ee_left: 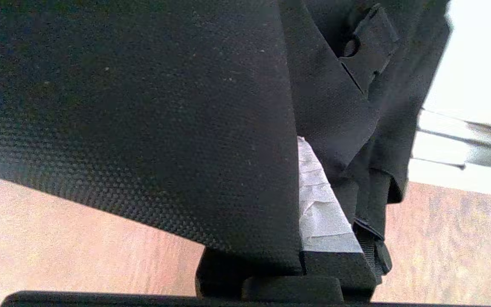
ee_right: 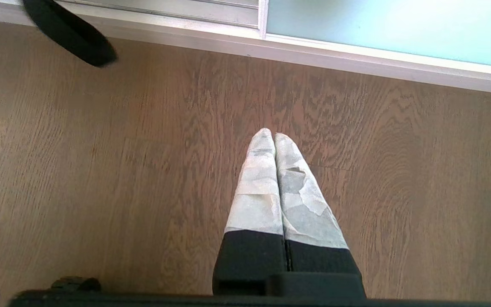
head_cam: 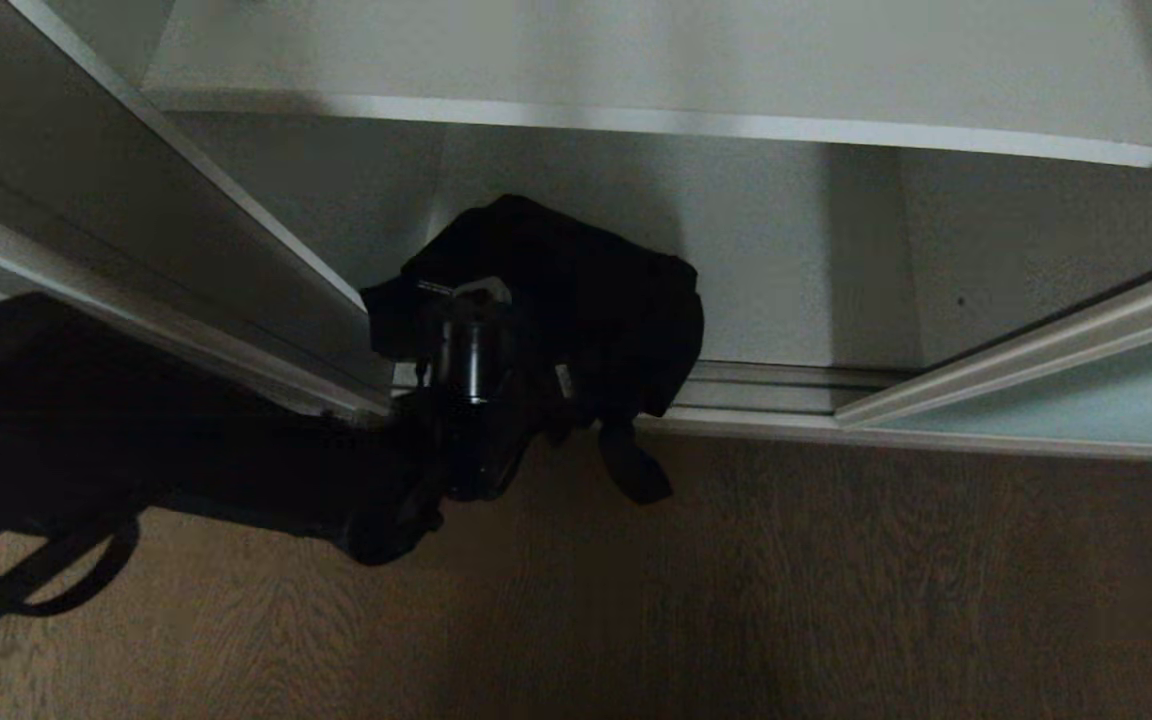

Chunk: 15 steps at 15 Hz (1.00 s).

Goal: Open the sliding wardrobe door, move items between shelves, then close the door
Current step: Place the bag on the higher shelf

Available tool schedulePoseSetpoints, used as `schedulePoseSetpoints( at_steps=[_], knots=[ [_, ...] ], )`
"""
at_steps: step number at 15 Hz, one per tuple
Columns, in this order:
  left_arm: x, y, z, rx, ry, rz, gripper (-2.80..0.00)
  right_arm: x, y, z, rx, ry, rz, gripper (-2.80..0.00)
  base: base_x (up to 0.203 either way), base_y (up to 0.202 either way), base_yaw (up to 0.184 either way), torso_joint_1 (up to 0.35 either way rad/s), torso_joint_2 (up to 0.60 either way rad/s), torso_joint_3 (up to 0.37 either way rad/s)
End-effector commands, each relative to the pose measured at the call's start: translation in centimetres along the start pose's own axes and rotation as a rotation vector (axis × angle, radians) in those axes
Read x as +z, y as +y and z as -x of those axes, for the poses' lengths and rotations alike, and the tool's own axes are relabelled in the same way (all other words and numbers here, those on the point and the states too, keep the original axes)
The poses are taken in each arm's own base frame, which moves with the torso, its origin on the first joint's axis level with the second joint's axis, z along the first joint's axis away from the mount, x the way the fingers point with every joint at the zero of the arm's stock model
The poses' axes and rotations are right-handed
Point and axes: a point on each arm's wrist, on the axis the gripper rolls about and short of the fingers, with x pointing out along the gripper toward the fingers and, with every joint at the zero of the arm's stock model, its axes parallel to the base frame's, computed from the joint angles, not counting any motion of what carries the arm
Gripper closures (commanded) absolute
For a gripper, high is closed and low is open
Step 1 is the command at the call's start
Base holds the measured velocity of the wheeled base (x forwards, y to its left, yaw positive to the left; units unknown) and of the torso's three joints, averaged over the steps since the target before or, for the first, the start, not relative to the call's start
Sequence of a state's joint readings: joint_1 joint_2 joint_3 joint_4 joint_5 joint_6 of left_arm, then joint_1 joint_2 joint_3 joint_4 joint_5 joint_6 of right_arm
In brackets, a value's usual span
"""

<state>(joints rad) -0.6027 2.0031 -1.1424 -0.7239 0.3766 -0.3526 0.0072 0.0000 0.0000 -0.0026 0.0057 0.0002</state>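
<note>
1. One floppy black fabric bag (head_cam: 576,300) hangs at the wardrobe's open front, over the silver floor track (head_cam: 786,385), its webbing strap (head_cam: 636,470) dangling above the brown wood-grain floor (head_cam: 836,600).
2. One left gripper (head_cam: 476,300) is clamped shut on the bag's cloth; in its wrist view one taped finger (ee_left: 320,200) shows beside the fabric.
3. One right gripper (ee_right: 274,138), fingers pressed together and holding nothing, points down at the floor.
4. One white-grey laminate shelf (head_cam: 736,125) spans above the bag.
5. One frosted pale blue-green glass door (head_cam: 1086,400) stands slid to the right.
</note>
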Motion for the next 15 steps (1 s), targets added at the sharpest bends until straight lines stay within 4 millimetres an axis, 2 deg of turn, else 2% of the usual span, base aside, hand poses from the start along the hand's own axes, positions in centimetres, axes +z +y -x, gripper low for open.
schedulePoseSetpoints(
  at_steps=[1,3,6,9,15],
  knots=[
    [3.8,-0.2,3.9,-0.017,-0.040,0.015,0.00,0.0,0.0,0.0,0.001,-0.002,0.000,0.00,0.000,0.000,0.000,0.000,0.00,0.000],
    [5.0,-0.1,6.4,-0.017,-0.035,0.010,0.00,0.0,0.0,0.0,0.001,-0.002,0.000,0.00,0.000,0.000,0.000,0.000,0.00,0.000],
    [5.2,0.1,10.1,-0.026,0.018,-0.012,0.00,0.0,0.0,0.0,0.001,-0.002,0.000,0.00,0.000,0.000,0.000,0.000,0.00,0.000],
    [5.7,-0.6,13.5,-0.044,0.040,-0.027,0.00,0.0,0.0,0.0,0.001,-0.002,0.000,0.00,0.000,0.000,0.000,0.000,0.00,0.000],
    [8.3,0.7,18.3,-0.030,0.057,-0.055,0.00,0.0,0.0,0.0,0.001,-0.002,0.000,0.00,0.000,0.000,0.000,0.002,0.00,0.066]
  ],
)
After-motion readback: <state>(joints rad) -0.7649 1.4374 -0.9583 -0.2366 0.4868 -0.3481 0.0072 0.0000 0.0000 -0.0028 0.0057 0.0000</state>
